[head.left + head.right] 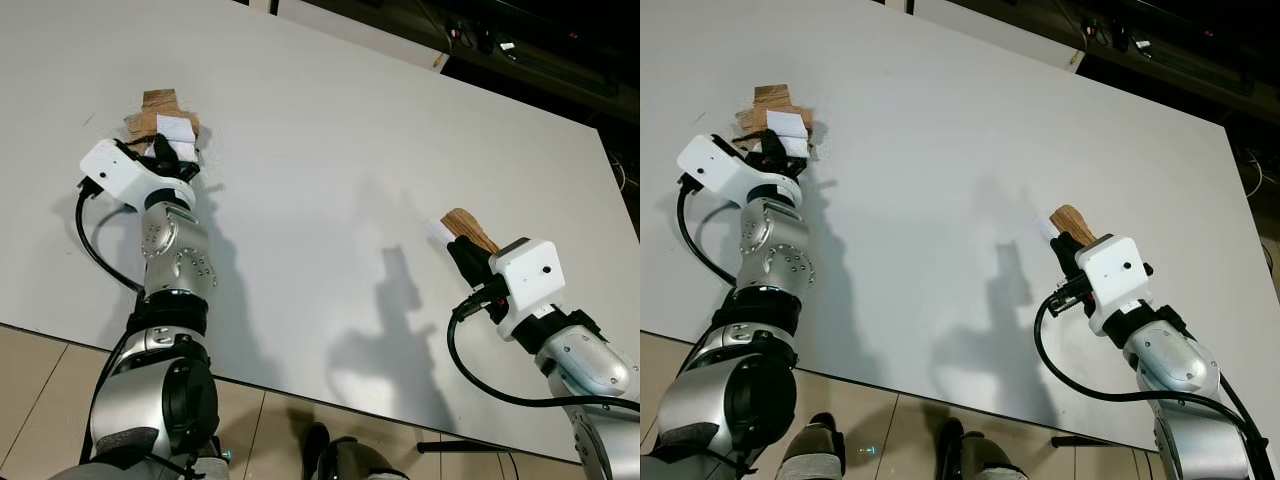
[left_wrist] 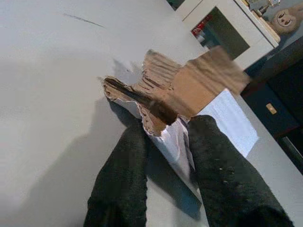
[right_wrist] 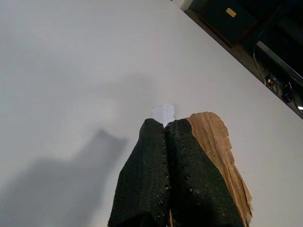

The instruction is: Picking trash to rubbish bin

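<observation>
Right pincer [image 1: 462, 252] clamped on cardboard scrap [image 1: 468, 229]; left pincer [image 2: 165, 142] astride torn cardboard [image 2: 189, 85].

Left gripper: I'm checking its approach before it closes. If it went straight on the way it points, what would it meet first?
The left gripper would meet the torn cardboard scrap first; its white paper edge already lies between the open fingers.

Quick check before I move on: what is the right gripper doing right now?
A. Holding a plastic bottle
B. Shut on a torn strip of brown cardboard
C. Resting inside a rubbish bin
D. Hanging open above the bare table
B: the right gripper has its two black fingers pressed together on a torn cardboard strip, held over the white table.
</observation>
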Controlling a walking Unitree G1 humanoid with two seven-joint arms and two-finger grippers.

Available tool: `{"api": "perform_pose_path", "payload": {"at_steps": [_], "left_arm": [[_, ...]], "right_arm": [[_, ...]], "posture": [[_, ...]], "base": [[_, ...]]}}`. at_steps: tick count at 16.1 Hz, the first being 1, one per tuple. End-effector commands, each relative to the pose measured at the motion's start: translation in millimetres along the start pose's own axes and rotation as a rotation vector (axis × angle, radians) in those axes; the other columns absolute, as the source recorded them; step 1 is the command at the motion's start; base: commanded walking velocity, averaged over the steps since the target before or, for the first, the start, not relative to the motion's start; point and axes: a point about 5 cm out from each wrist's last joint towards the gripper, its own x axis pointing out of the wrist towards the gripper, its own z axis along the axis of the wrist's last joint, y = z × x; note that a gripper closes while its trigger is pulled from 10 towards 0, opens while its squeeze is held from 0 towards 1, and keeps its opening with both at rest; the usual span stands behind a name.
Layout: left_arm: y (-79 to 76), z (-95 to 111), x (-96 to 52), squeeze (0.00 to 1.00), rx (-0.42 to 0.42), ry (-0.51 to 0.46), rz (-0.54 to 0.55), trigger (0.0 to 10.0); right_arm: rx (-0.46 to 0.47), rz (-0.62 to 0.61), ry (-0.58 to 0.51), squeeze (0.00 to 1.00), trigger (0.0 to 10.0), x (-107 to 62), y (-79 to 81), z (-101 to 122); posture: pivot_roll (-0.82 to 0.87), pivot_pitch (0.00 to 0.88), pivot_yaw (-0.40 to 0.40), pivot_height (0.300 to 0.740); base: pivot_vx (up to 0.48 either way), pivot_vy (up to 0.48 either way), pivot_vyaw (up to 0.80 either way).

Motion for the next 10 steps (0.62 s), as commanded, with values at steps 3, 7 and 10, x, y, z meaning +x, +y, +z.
{"api": "perform_pose_path", "payload": {"at_steps": [3,7,10], "left_arm": [[14.1,-28,-10.2,0.0,0.002,0.123,0.044,0.0],[10.6,-24,-7.1,0.0,0.034,0.116,0.02,0.0],[-0.3,-15,-1.6,0.0,0.191,0.072,-0.051,0.0]], "right_arm": [[-0.006,-0.03,0.005,0.0,10.0,-5.2,-4.5,1],[0.001,-0.043,-0.002,0.0,10.0,-2.8,-2.4,-1],[0.01,-0.065,-0.019,0.0,10.0,2.8,-0.8,-2]], "posture": [[0.07,0.244,-0.239,0.74],[0.09,0.232,-0.213,0.74],[0.12,0.207,-0.164,0.74]], "base": [[0.0,0.0,0.0],[0.0,0.0,0.0],[0.0,0.0,0.0]]}}
